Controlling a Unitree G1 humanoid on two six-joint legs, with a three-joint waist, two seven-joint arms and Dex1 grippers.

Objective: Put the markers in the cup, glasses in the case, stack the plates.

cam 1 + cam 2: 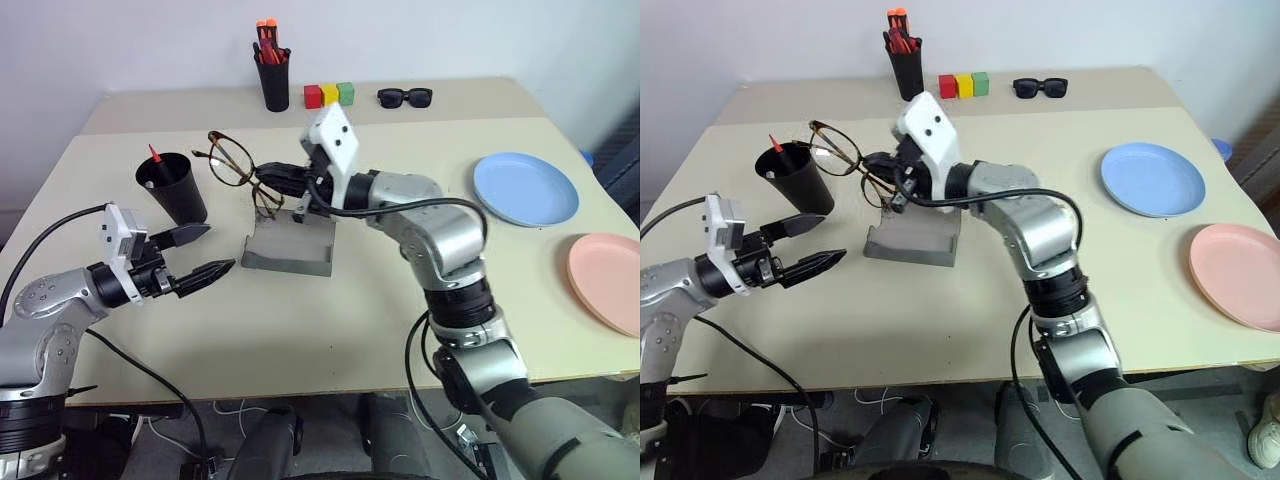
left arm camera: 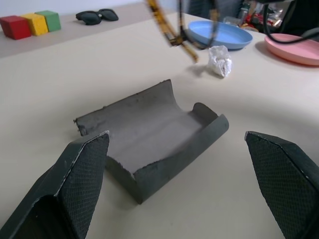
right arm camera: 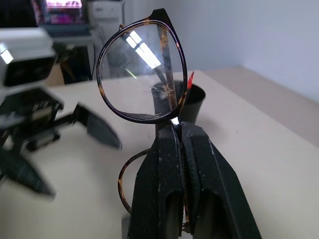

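Two grippers in play, glasses step in hand. Far left first: left gripper [image 1: 201, 252] hovering near the tabletop's left edge, fingers [image 2: 84, 164] spread wide, holding nothing, aimed at the open case [image 1: 290, 246]. Just behind it, toward the back-left corner, the cup [image 1: 175, 186] upright with a red marker [image 1: 154, 154] tip poking out of it. Middle of the tabletop: grey case lying open, hollow side up. Above and just behind it, right gripper [image 1: 268, 180] pinched tight on the glasses [image 1: 232, 160], gripping the frame by the bridge or a folded temple, hard to say which, glasses clear of the table. Best play, by judgement: level the frame over the hollow, line its long side with the case's long side, lower gently, release only once resting inside; left gripper well placed to steady the case. Risk: temples catching on the case wall. Right side: blue plate [image 1: 525, 188] and pink plate [image 1: 606, 280] near the right edge, side by side, not yet stacked.
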